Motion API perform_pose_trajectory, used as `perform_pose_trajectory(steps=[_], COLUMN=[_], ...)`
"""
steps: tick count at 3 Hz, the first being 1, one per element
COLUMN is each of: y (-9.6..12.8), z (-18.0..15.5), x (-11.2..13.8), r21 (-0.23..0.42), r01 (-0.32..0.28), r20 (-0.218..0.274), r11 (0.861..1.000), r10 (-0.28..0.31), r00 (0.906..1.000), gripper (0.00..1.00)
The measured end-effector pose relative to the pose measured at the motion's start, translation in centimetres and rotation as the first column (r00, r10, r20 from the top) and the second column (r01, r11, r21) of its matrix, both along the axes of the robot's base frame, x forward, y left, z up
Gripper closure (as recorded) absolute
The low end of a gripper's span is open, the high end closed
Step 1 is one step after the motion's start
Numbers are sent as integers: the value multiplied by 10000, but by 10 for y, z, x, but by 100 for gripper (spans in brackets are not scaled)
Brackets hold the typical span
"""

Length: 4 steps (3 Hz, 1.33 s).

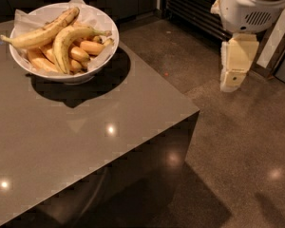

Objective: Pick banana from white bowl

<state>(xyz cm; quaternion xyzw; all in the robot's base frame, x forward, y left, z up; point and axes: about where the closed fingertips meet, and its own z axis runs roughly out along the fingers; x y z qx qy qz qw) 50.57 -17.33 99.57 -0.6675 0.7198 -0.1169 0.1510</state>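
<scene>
The white bowl (100,61) lined with crinkled white paper stands at the far left of the grey table (85,141). The curved yellow-green banana (65,43) lies on top in it, stem pointing right. A straighter brown-flecked banana (42,32) lies just behind it, and several short orange bananas (88,47) sit beneath. My gripper (233,75) hangs from the white arm (254,8) over the floor, well to the right of the table and far from the bowl, holding nothing.
The table's right corner (195,110) juts toward the gripper. A speckled brown floor (237,156) lies to the right and in front. A dark slatted grille (190,8) runs along the back wall.
</scene>
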Motion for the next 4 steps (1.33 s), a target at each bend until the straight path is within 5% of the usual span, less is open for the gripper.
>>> perform_pose_trajectory(steps=[2,4], y=[47,52], z=[24,29], x=[52,57], r21=[-256,-101], r01=[-1753,-1869], r20=[509,773], r11=[9842,9823], r10=[1764,1871], r00=[9830,9793], gripper=[0,0])
